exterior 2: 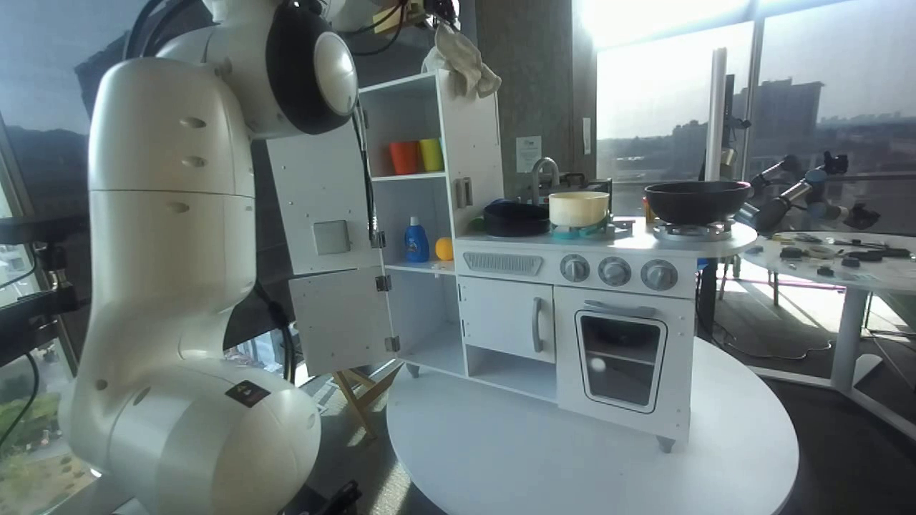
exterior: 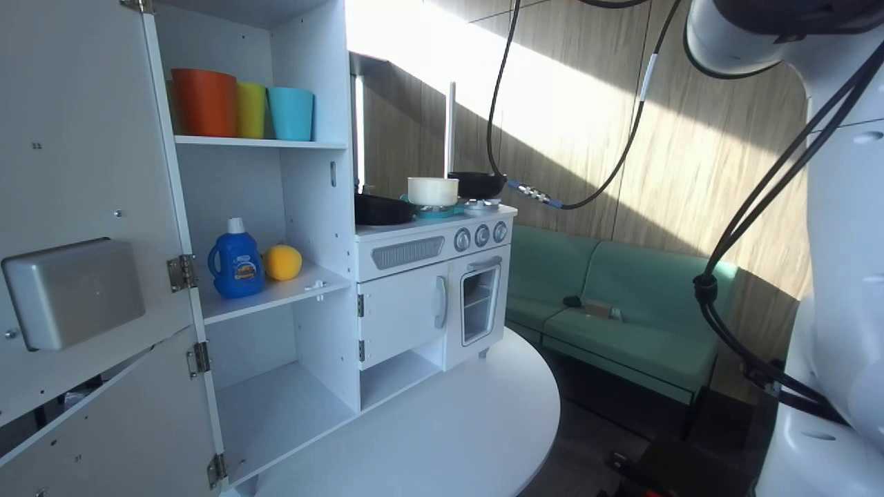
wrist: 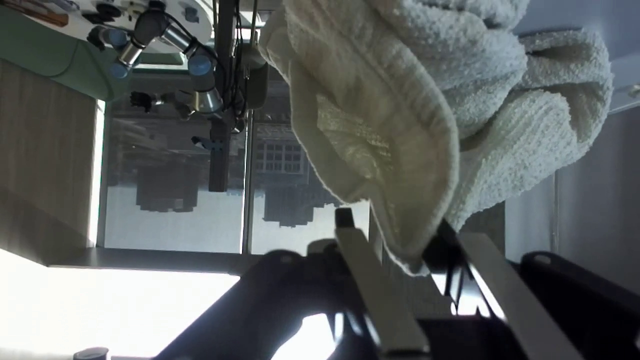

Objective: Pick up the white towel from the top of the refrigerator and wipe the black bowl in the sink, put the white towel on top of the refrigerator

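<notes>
- Arm (exterior 2: 172,129): closest, takes up one side of both exterior views. Dark sticker (exterior 2: 247,393) on its base, text not legible.
- Black cable (exterior: 625,162) loops down in an exterior view, partly in the sightline near the stovetop.
- Gripper (wrist: 394,230): fingers part-way apart, corner of the white towel (wrist: 410,100) in the gap. Towel overlaps one finger; can't tell contact.
- Towel is bunched on top of the fridge (exterior 2: 476,150), draped over the upper edge, right below the gripper.
- Fridge doors (exterior: 76,186) swung out, silver box (exterior: 74,293) on the upper one.
- Top shelf: orange cup (exterior: 205,103), yellow cup (exterior: 251,110), blue cup (exterior: 291,114), all upright. Insides not visible.
- Middle shelf: blue bottle (exterior: 236,266), white cap, front label too small to read. Yellow ball (exterior: 282,263) just beside it.
- Stovetop (exterior 2: 630,243): black bowl (exterior 2: 517,219) near the faucet (exterior 2: 545,172), white pot (exterior 2: 578,209), black pan (exterior 2: 698,203) on a burner. Contents hidden.
- Paper notice (exterior 2: 528,154) on the wall behind, unreadable.
- Beyond: green sofa (exterior: 649,304); far table (exterior 2: 887,282) with small parts on it.
</notes>
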Tool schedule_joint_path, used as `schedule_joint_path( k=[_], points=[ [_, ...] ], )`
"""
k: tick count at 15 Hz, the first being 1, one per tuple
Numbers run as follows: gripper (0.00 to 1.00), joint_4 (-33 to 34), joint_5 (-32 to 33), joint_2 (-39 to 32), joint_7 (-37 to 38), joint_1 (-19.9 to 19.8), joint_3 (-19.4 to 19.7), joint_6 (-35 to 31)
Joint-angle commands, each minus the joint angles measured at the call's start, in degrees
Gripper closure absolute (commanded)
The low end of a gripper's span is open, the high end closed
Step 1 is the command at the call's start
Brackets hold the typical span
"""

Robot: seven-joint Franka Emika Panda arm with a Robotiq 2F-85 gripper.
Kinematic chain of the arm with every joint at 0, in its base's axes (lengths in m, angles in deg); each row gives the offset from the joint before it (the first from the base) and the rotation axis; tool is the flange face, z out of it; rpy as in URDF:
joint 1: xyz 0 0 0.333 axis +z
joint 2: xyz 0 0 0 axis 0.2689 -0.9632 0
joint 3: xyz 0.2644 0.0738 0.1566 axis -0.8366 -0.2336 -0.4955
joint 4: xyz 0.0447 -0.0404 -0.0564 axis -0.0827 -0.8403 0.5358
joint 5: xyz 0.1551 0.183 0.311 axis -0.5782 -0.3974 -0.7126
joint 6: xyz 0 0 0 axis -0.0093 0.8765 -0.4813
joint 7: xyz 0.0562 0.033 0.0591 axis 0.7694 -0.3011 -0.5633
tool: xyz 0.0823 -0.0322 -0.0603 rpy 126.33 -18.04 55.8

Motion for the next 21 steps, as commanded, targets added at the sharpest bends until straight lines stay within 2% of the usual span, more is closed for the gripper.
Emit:
schedule_joint_path(
  k=[1, 5, 11, 12, 13, 21],
  points=[
    [0.27, 1.66, 0.48, -1.94, -0.28, 0.91, -0.29, 2.09],
    [0.01, 3.15, 0.04, -4.78, -1.41, 1.78, -0.60, 3.86],
    [0.00, 4.92, -0.69, -8.42, -3.43, 2.88, -1.98, 7.65],
    [0.25, 5.37, -0.73, -8.64, -4.25, 2.96, -2.16, 7.74],
    [0.26, 5.71, -0.26, -8.75, -4.41, 3.27, -2.06, 7.91],
    [0.86, 7.00, 1.66, -8.46, -4.79, 4.43, -1.37, 9.79]
  ],
)
